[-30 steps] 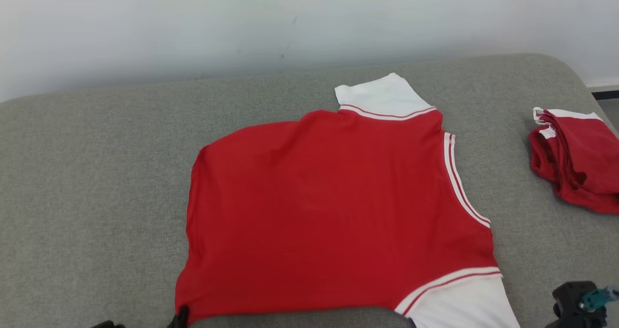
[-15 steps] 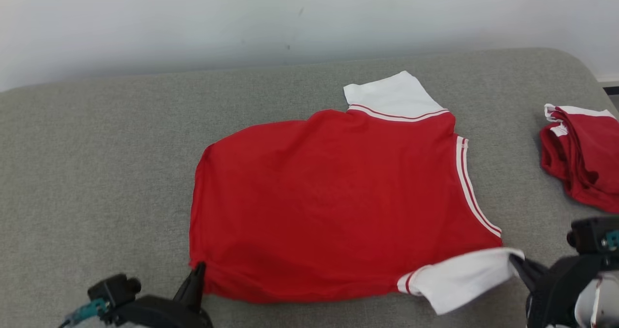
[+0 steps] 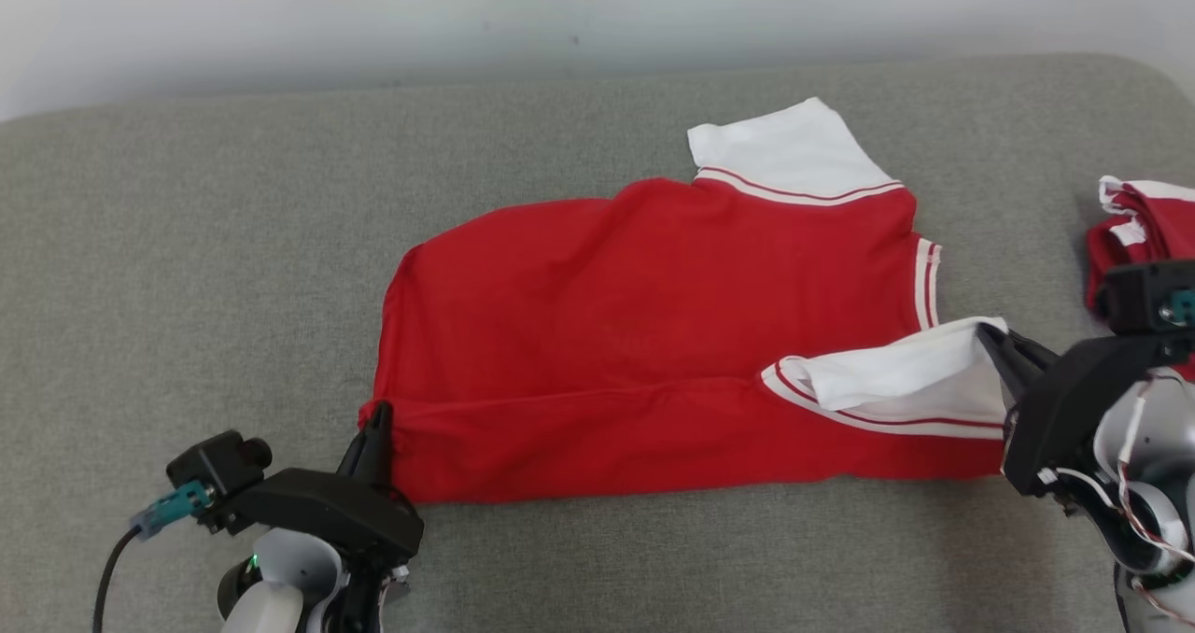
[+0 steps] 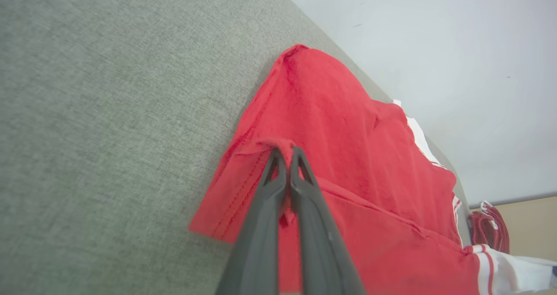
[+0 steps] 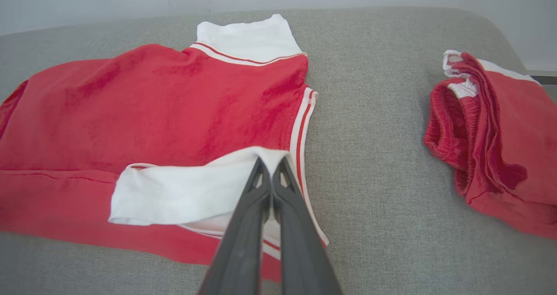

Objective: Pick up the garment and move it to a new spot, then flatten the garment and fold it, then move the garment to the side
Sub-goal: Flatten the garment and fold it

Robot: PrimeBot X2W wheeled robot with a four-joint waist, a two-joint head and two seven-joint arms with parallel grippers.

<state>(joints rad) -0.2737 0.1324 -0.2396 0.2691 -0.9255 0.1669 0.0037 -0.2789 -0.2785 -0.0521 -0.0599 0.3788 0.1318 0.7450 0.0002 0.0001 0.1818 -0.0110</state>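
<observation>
The garment (image 3: 644, 316), a red jersey with white panels and striped trim, lies on the grey cushion with its near edge lifted and turned over toward the far side. My left gripper (image 3: 378, 420) is shut on the garment's red near-left corner (image 4: 283, 146). My right gripper (image 3: 991, 336) is shut on the white near-right corner (image 5: 270, 155), which is doubled back over the red body. Both near corners are raised off the cushion. A white panel (image 3: 784, 152) lies flat at the far edge. No lettering shows on the upturned side.
A second red-and-white cloth bundle (image 5: 491, 134) lies folded at the cushion's right end, partly behind my right wrist (image 3: 1102, 418). The grey cushion (image 3: 187, 269) has open fabric to the left and along the front. A pale wall runs behind.
Both grippers have carried the garment's near edge up and away from me, folding it over the body. The head camera has also tilted, shifting the whole picture.
</observation>
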